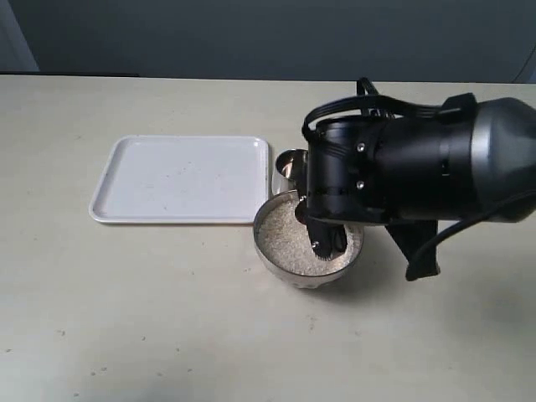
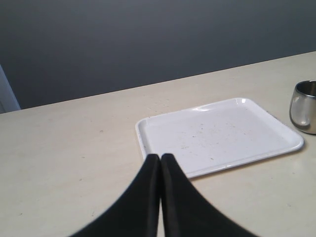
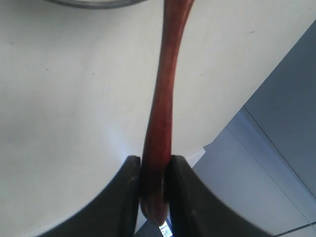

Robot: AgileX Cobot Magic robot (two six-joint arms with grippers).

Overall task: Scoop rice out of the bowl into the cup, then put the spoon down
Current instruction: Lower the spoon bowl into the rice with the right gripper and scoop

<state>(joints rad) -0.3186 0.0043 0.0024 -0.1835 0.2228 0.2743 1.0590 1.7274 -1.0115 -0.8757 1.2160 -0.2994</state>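
On pale beige desk (image 1: 167,318), dark grey wall (image 1: 251,38) behind far edge, I see bowl (image 1: 285,275) of rice (image 1: 289,239) mid-desk, cup (image 1: 285,163) just behind toward far edge. Right gripper (image 3: 155,160) clamps spoon (image 3: 165,89) handle; left gripper (image 2: 160,157) fingers pressed together.

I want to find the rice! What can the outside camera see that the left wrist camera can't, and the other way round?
Only the exterior view shows the bowl full of rice, with the right arm hanging over it. Only the left wrist view shows the left gripper, its two black fingers pressed together with nothing between them. Both views show the white tray, the small shiny cup next to it, and the pale table.
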